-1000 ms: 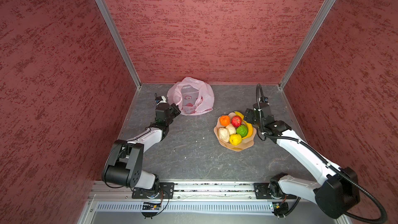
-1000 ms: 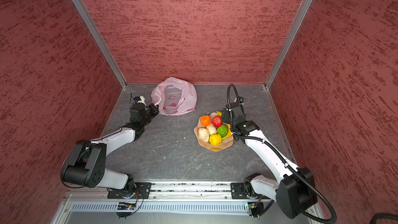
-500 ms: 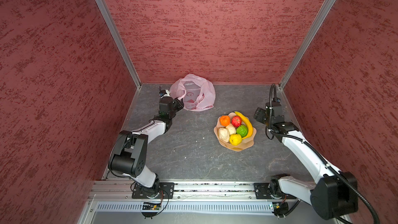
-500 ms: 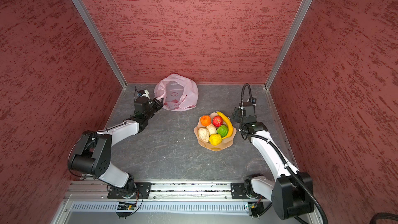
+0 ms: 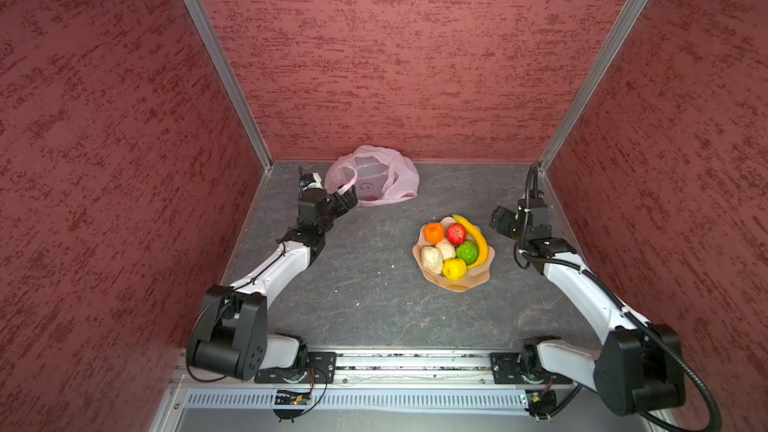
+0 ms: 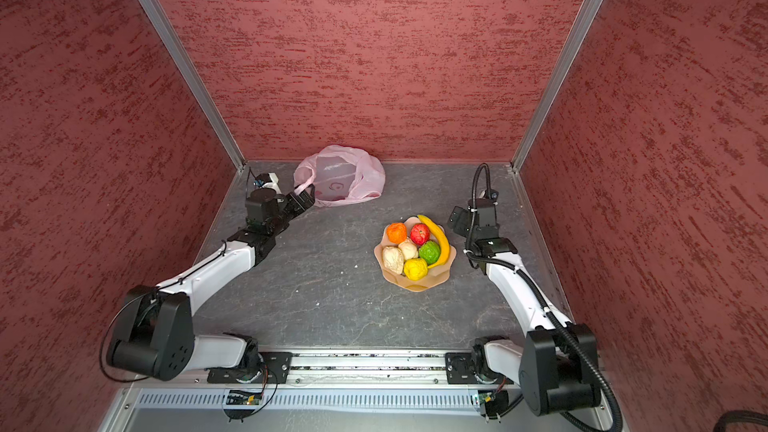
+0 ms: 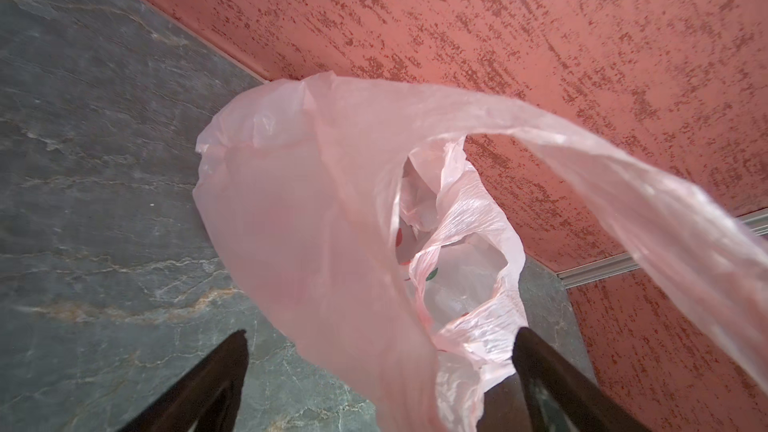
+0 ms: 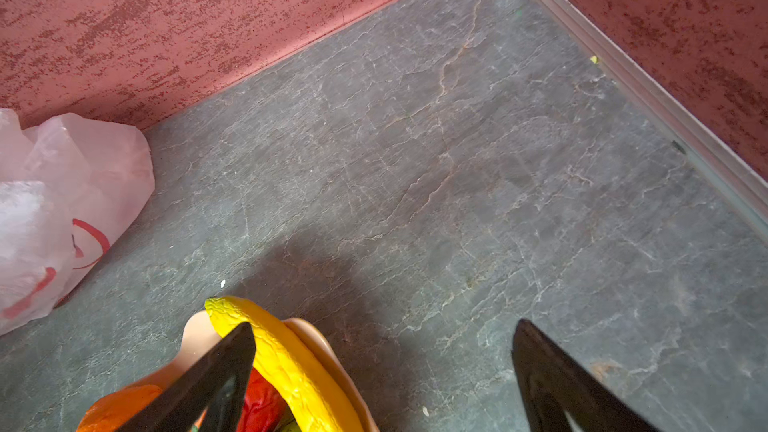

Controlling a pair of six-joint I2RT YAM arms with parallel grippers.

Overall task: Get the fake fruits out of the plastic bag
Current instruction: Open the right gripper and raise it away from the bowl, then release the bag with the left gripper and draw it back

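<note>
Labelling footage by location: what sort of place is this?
Likely a robot test booth, not a home: red textured walls with aluminium corner posts enclose a grey stone-look tabletop, and two arms are bolted to a rail at its front edge.

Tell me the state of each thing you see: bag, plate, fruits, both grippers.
Translucent pale-pink plastic bag: crumpled on table, mouth open.
Tan wavy-edged plate: flat on table, full.
Seven colourful toy fruits: piled on plate, outside bag.
Left gripper: open, bag film between jaws.
Right gripper: open, empty.
</note>
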